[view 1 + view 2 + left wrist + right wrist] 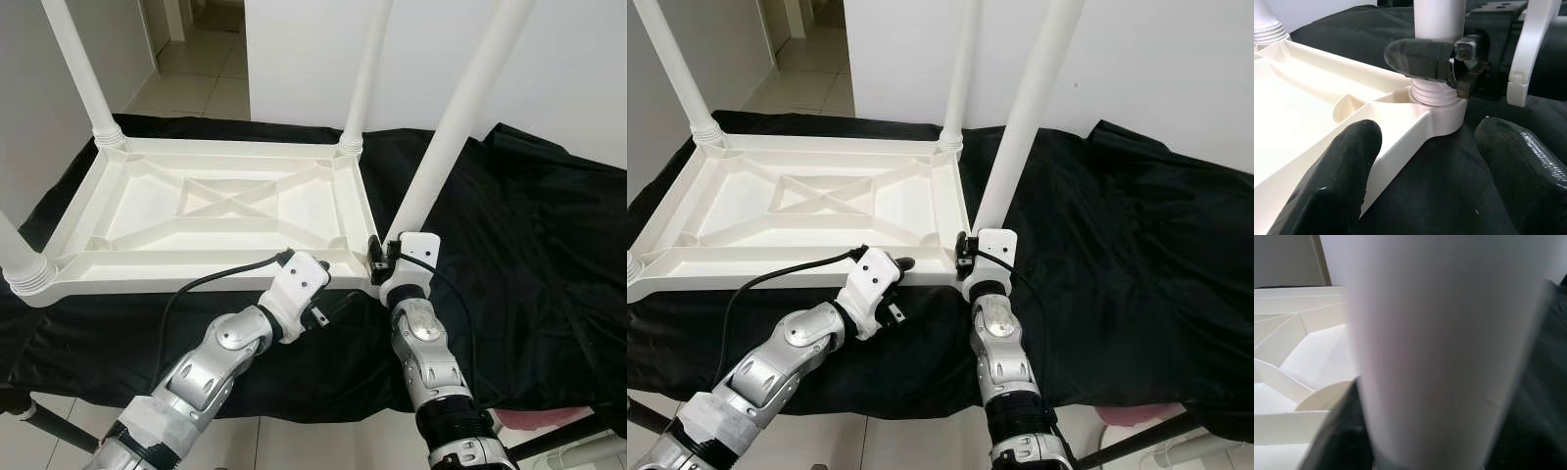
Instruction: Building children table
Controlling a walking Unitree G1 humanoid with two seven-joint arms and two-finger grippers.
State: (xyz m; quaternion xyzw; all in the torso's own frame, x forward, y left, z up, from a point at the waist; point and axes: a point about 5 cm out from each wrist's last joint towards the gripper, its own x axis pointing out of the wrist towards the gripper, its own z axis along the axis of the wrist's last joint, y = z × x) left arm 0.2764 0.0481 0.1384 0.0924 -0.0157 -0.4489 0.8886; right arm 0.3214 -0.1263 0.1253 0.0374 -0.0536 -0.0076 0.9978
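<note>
A white plastic children's table (196,211) lies upside down on a black cloth. Its near right leg (446,127) stands upright in the corner socket (1440,117). My right gripper (384,257) is shut on that leg's base, one black finger (1420,58) wrapped round the ribbed collar. The same leg (1440,347) looms close in the right wrist view. Just left of that corner, at the table's front rim, my left gripper (335,292) stands open, its fingers (1337,181) apart and holding nothing. Other legs stand at the far left (78,69), far right (367,73) and near left (20,255).
The black cloth (529,255) covers the whole work surface and drapes over its front edge. A white wall rises right behind it. A tiled floor and doorway (196,69) lie at the back left. A pink object (549,421) sits low at the right.
</note>
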